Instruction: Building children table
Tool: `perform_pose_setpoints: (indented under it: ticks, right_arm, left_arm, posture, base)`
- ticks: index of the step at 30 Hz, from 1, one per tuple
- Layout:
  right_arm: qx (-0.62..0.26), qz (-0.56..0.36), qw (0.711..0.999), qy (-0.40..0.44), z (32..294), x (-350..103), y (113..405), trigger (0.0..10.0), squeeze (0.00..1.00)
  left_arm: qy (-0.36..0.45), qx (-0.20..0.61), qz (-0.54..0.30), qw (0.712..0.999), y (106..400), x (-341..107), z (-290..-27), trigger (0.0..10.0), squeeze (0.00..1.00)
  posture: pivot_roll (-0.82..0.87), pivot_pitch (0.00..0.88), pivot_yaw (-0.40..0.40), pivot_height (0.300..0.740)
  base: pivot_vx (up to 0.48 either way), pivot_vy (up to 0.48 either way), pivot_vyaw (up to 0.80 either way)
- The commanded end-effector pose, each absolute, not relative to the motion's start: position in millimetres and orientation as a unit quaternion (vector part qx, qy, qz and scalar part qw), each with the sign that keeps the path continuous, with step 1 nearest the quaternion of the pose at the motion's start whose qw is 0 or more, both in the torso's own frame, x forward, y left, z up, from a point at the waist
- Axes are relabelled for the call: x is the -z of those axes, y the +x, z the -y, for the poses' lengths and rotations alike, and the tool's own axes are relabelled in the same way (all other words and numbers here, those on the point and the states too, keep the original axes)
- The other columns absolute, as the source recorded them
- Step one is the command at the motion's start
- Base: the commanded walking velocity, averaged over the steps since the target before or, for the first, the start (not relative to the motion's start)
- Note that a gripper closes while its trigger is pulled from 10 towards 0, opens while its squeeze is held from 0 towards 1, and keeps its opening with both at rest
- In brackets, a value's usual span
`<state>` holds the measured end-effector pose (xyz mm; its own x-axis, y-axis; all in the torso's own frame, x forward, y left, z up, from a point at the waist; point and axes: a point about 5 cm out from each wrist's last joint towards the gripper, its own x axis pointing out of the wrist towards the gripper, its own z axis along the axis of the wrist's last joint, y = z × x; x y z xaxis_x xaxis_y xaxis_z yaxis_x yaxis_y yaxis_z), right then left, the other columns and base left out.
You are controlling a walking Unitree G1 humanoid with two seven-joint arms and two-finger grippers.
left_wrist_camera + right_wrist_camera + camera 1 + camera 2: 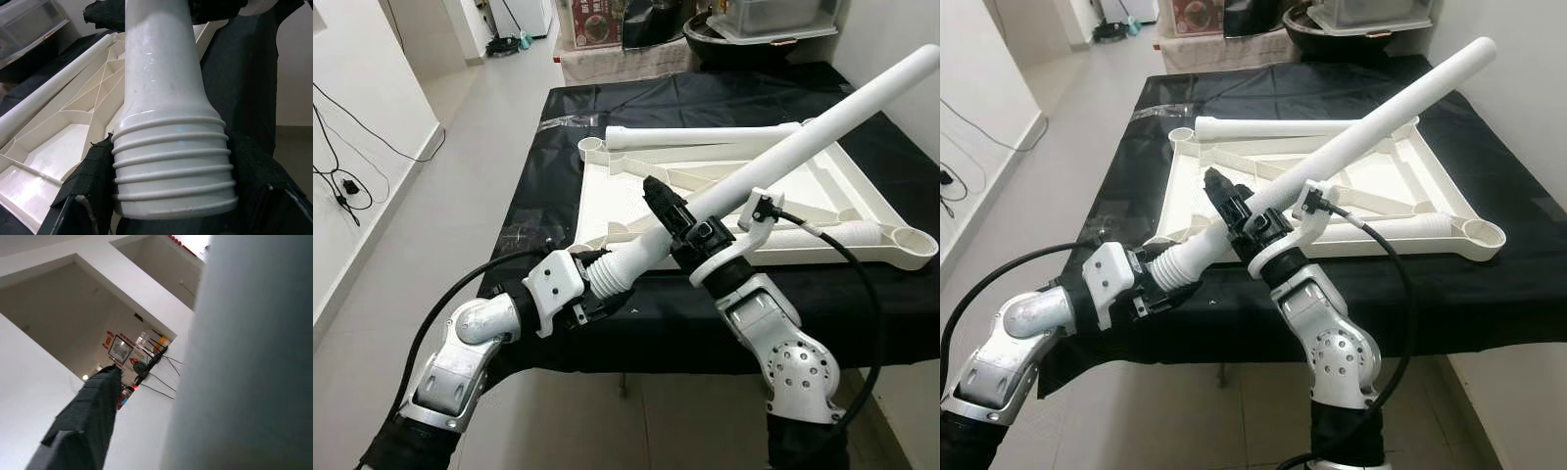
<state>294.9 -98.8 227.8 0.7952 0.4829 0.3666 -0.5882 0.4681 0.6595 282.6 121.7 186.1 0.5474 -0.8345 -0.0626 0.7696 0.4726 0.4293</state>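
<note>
Both arms hold one white table leg (803, 137) raised at a slant above the upturned tabletop (847, 186), which lies underside up on the black-draped desk (538, 176). Left gripper (597, 284) pinches the ribbed, threaded end of the leg; in the left wrist view its black pads (90, 174) sit against both sides of the ridges, so the fingers are closed on that end. Right gripper (671, 211) is clamped on the shaft just up the leg from the ribbed end, black fingers either side of the tube. Judgement: the two-point hold steadies a long, top-heavy tube while the threaded end is being brought toward a corner socket; the underside-up tabletop exposes the sockets (913, 243) for that purpose. One leg (705, 137) lies along the far edge of the tabletop and another (847, 233) along its near edge at the round corner socket; whether either is screwed in or merely resting, I cannot tell. Hidden: the tabletop's near left corner lies behind the grippers. The right wrist view gives one black finger (83, 421) beside the blurred tube, with wall beyond; little else readable there.
</note>
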Motion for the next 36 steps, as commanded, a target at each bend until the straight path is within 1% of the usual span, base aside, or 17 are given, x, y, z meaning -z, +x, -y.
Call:
perform_pose_setpoints:
  ticks: [1,9,18,21,22,24,26,27,29,30,33,34,36]
  right_arm:
    - [-0.326,0.059,0.850,0.410,94,-228,294,0.0,0.00]
    - [-0.321,0.064,0.852,0.409,96,-229,296,0.0,0.00]
    - [-0.320,0.061,0.855,0.403,97,-227,297,0.0,0.00]
    - [-0.317,0.066,0.857,0.401,100,-228,297,0.0,0.00]
    - [-0.318,0.068,0.856,0.401,100,-230,297,0.0,0.00]
    - [-0.319,0.071,0.856,0.402,100,-232,297,0.0,0.00]
    - [-0.319,0.071,0.855,0.402,99,-232,297,0.0,0.00]
    - [-0.320,0.072,0.855,0.401,99,-233,297,0.0,0.00]
    - [-0.320,0.072,0.855,0.401,99,-233,297,0.0,0.00]
    - [-0.319,0.075,0.855,0.402,99,-234,297,0.0,0.00]
    - [-0.319,0.078,0.855,0.402,99,-235,297,0.0,0.00]
    - [-0.318,0.082,0.855,0.402,100,-236,298,0.0,0.00]
    - [-0.317,0.083,0.855,0.402,100,-236,298,0.0,0.00]
  left_arm:
    - [0.219,0.494,0.074,0.839,275,-183,-117,10.0,0.00]
    - [0.223,0.500,0.061,0.835,269,-176,-120,10.0,0.00]
    - [0.226,0.494,0.051,0.838,271,-174,-125,10.0,0.00]
    - [0.224,0.484,0.016,0.846,272,-165,-129,10.0,0.00]
    - [0.211,0.476,0.007,0.854,273,-162,-132,10.0,0.03]
    - [0.196,0.467,-0.003,0.862,274,-159,-135,10.0,0.03]
    - [0.193,0.465,-0.005,0.864,274,-159,-136,10.0,0.03]
    - [0.196,0.469,-0.007,0.861,273,-158,-136,10.0,1.00]
    - [0.199,0.472,-0.008,0.859,273,-158,-136,10.0,1.00]
    - [0.204,0.470,-0.010,0.859,273,-157,-139,10.0,1.00]
    - [0.211,0.458,-0.013,0.864,274,-156,-143,10.0,1.00]
    - [0.221,0.461,-0.014,0.859,272,-156,-145,10.0,0.00]
    - [0.222,0.465,-0.016,0.857,271,-155,-145,10.0,0.00]
  posture:
    - [0.10,0.092,0.050,0.740]
    - [0.10,0.092,0.049,0.740]
    - [0.10,0.089,0.051,0.740]
    - [0.09,0.091,0.038,0.740]
    - [0.08,0.092,0.041,0.740]
    - [0.08,0.092,0.041,0.740]
    - [0.08,0.092,0.041,0.740]
    - [0.07,0.093,0.043,0.740]
    - [0.07,0.093,0.043,0.740]
    - [0.07,0.092,0.055,0.740]
    - [0.07,0.092,0.058,0.740]
    - [0.07,0.085,0.059,0.740]
    - [0.07,0.083,0.060,0.740]
  base:
    - [0.000,0.000,0.00]
    - [0.000,0.000,0.00]
    - [0.000,0.000,0.00]
    - [0.000,0.000,0.00]
    - [0.000,0.000,0.00]
    - [0.000,0.000,0.00]
    - [0.000,0.000,0.00]
    - [0.000,0.000,0.00]
    - [0.000,0.000,0.00]
    - [0.000,0.000,0.00]
    - [0.000,0.000,0.00]
    - [0.000,0.000,0.00]
    - [0.000,0.000,0.00]
